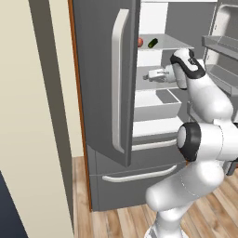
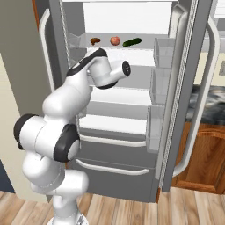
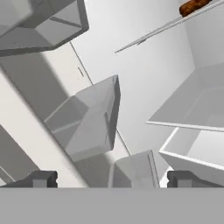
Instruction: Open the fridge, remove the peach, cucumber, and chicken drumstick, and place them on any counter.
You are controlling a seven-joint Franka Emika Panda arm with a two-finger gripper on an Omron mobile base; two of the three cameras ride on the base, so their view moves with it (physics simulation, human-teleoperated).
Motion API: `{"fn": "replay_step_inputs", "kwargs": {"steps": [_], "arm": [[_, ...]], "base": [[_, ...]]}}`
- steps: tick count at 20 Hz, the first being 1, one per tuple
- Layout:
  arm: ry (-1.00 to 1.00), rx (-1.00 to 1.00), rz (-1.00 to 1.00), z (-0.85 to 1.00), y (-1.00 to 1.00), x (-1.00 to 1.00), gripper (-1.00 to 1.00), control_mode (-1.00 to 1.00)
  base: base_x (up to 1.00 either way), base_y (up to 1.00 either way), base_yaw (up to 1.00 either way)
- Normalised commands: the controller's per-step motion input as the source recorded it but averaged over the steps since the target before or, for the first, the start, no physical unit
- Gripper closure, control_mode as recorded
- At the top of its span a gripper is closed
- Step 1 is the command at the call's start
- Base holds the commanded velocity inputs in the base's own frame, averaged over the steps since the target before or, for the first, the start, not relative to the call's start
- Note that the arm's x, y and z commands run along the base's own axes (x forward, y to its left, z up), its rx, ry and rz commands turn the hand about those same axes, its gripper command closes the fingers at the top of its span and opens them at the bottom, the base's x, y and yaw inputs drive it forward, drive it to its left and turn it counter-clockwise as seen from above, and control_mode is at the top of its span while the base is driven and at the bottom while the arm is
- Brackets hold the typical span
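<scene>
Fridge [image 2: 132, 145] standing with both upper doors swung wide, pale curved handle [image 1: 119, 83] on the left door; two lower drawers shut. On the upper shelf, in a row: chicken drumstick [image 2: 95, 41] at left, peach [image 2: 115, 41] in the middle, cucumber [image 2: 132, 42] at right, each apart from the next. Gripper [image 1: 148, 76] reaching inside at the shelf below, jaws spread wide, holding nothing; dark fingertips [image 3: 41, 178] set far apart before grey door bins. Marbled counter [image 2: 214, 103] off to the right, behind the open door.
</scene>
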Motion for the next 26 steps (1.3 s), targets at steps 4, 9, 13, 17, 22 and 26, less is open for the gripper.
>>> {"fn": "replay_step_inputs", "kwargs": {"steps": [4, 9, 13, 17, 22, 26], "arm": [[-0.09, 0.00, 0.00, -0.09, 0.20, 0.24, -1.00, -1.00], [-0.06, 0.00, 0.04, -0.18, 0.55, 0.23, -1.00, -1.00], [-0.04, -0.03, 0.06, -0.16, 0.76, 0.09, -1.00, -1.00], [-0.08, -0.08, 0.09, -0.04, 0.94, -0.14, -1.00, -1.00], [-0.09, -0.11, 0.11, -0.03, 1.00, -0.05, -1.00, -1.00], [-0.09, -0.15, 0.15, 0.00, 1.00, -0.34, -1.00, -1.00]], "base": [[0.00, 0.00, 0.00], [0.00, 0.00, 0.00], [0.00, 0.00, 0.00], [0.00, 0.00, 0.00], [0.00, 0.00, 0.00], [0.00, 0.00, 0.00]]}}
